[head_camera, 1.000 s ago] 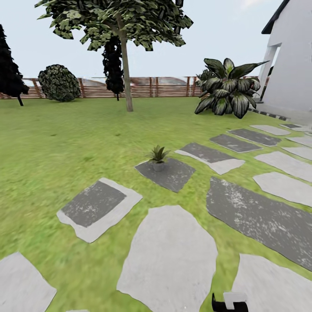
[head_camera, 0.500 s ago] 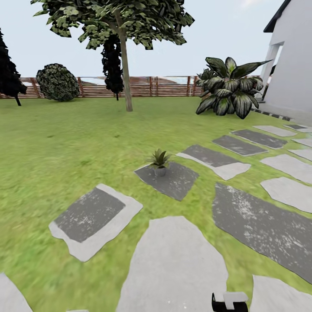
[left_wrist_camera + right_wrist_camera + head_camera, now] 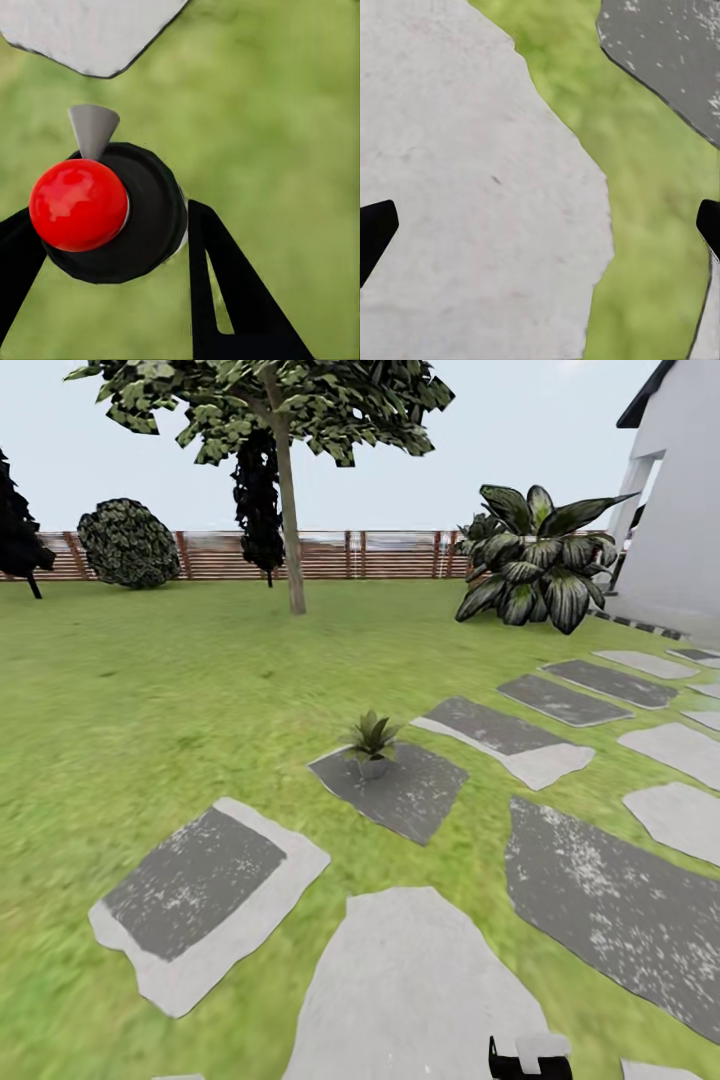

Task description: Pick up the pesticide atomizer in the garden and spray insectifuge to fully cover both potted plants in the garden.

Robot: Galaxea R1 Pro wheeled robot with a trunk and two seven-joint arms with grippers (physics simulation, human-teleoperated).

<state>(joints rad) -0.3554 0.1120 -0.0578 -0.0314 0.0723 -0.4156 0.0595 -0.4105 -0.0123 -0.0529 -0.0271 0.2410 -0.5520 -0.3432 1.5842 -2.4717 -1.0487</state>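
Observation:
One potted plant, a small green rosette in a grey pot, stands on a dark stepping stone in the middle of the lawn, well ahead of me. In the left wrist view the pesticide atomizer is seen end-on: a dark round body, a red knob and a grey nozzle. My left gripper is shut on it, one black finger on each side. My right gripper is open over a pale stone, with nothing between its fingers. The second potted plant is out of view.
Grey stepping stones run across the lawn toward a white house at the right. A big dark-leaved shrub, a tree and a brown slatted fence stand at the back. A black-and-white arm part shows at the bottom edge.
The whole head view has shifted: the stones and the potted plant now sit lower and larger in the picture, so the camera has moved forward. The arm part at the bottom edge keeps its place.

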